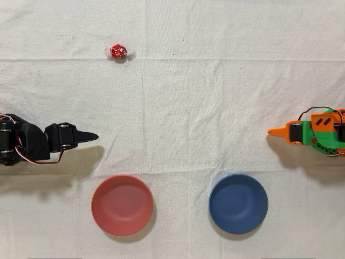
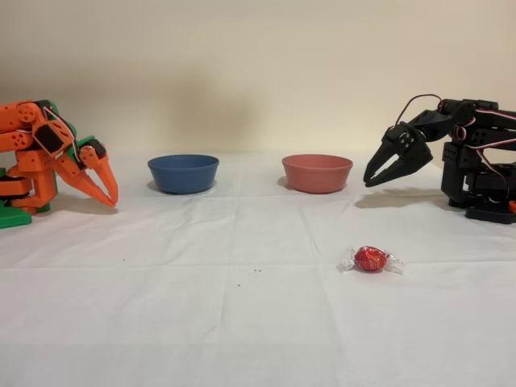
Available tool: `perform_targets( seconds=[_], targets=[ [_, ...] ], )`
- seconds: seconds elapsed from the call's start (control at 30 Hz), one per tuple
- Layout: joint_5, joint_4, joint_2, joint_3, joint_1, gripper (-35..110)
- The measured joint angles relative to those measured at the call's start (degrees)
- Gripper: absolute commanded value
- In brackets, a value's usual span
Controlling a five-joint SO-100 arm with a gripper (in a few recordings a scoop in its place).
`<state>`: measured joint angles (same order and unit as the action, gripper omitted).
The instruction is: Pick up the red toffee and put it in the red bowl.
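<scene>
A white cloth (image 1: 215, 108) covers the table. On it, in the overhead view, the red bowl (image 1: 122, 205) sits at the lower left with the dark blue bowl (image 1: 238, 203) to its right, the two well apart. The black arm (image 2: 476, 153) is folded low at the left edge of that view (the orange arm (image 2: 48, 153) is idle opposite), its gripper (image 2: 372, 179) above the cloth, jaws pressed together on nothing. The red toffee (image 1: 118, 52) lies on the cloth, well apart from gripper and bowls.
</scene>
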<state>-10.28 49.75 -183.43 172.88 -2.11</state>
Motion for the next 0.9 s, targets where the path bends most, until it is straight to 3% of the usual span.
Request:
perform_targets(
  seconds=[0.47,0.9],
  targets=[
    [-1.0,6.1,0.2,-15.8,0.0,1],
    [2.7,15.6,25.8,-43.5,2.5,1]
  ],
)
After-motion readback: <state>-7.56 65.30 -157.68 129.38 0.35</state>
